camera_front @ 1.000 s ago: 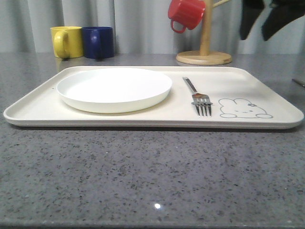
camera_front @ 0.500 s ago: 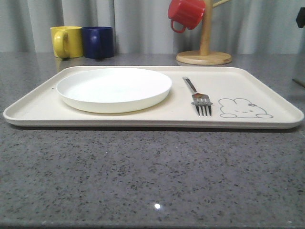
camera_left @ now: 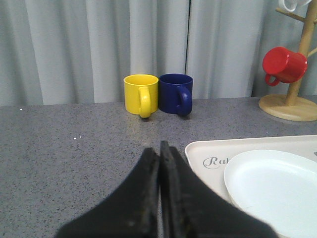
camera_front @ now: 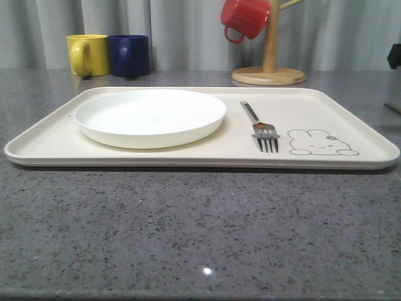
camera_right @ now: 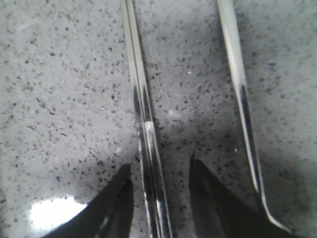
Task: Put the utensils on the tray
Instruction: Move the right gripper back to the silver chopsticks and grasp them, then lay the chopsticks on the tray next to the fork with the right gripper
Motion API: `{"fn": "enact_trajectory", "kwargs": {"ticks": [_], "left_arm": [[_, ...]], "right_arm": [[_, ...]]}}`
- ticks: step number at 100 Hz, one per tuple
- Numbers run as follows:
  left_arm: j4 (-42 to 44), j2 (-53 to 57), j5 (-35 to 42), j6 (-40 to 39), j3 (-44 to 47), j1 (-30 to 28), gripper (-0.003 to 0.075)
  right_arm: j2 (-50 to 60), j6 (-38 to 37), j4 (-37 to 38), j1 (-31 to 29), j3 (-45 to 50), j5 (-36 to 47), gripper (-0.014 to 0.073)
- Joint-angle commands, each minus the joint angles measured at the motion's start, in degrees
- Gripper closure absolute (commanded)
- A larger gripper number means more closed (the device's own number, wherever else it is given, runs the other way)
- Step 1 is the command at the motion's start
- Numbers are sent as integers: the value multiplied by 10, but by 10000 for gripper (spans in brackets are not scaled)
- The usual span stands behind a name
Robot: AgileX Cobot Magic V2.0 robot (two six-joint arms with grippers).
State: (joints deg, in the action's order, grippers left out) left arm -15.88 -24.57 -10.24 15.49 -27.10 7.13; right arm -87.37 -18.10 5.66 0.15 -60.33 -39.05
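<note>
The cream tray [camera_front: 351, 113] lies across the counter with a silver fork [camera_front: 260, 125] on it, between the white plate and the bunny drawing. Its "Rabbit" corner [camera_left: 198, 148] sits just right of my left gripper [camera_left: 159, 146], which is shut with nothing in it, well above the counter. My right gripper [camera_right: 160, 166] is open just above the grey counter, and the pair of flat chopsticks [camera_right: 142, 114] runs between its fingers. A second slim silver handle [camera_right: 237, 84] lies beside them, outside the fingers. A dark bit of the right arm [camera_front: 395, 56] shows at the frame's right edge.
A round white plate [camera_front: 150, 116] fills the tray's left half. A yellow mug [camera_front: 88, 54] and a blue mug [camera_front: 130, 55] stand at the back left. A wooden mug tree [camera_front: 269, 69] holding a red mug [camera_front: 245, 17] stands at the back right.
The right arm's dark shape has left the top right of the front view, moving right and down to the frame's edge. The tray, plate and fork have not moved.
</note>
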Motion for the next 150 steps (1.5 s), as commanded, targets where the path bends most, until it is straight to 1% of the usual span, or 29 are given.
{"fn": "enact_trajectory", "kwargs": {"ticks": [1,13,22,27,32,37,42,49,63,75,87,98,115,125,134,150], "left_arm": [[-4,-2,48,-2,-16,0,738],[-4,-2,48,-2,-16,0,738],[-4,-2,48,-2,-16,0,738],[-4,-2,48,-2,-16,0,738],[-4,-2,48,-2,-16,0,738],[-4,-2,48,-2,-16,0,738],[-4,-2,48,-2,-16,0,738],[-4,-2,48,-2,-16,0,738],[-4,-2,48,-2,-16,0,738],[-4,-2,48,-2,-16,0,738],[-4,-2,48,-2,-16,0,738],[-4,-2,48,-2,-16,0,738],[-4,-2,48,-2,-16,0,738],[-4,-2,48,-2,-16,0,738],[-4,-2,48,-2,-16,0,738],[-4,-2,48,-2,-16,0,738]], "right_arm": [[8,8,-2,-4,-13,29,305],[-4,11,-2,-4,-13,30,304],[-11,11,-2,-4,-13,28,319],[-13,11,-3,-4,-13,25,364],[-13,11,-5,-4,-13,22,437],[-12,11,-5,-4,-13,21,529],[-12,11,-9,-4,-15,21,595],[-7,11,-17,-4,-16,21,643],[24,11,-21,4,-16,14,639],[66,10,-42,27,-16,11,639],[100,6,-70,64,-21,10,639],[106,-4,-78,104,-38,10,639],[84,-42,-76,173,-62,50,639],[55,-57,-72,200,-76,67,639],[29,-75,-67,213,-84,71,639],[-13,-105,-66,216,-85,94,639]]}}
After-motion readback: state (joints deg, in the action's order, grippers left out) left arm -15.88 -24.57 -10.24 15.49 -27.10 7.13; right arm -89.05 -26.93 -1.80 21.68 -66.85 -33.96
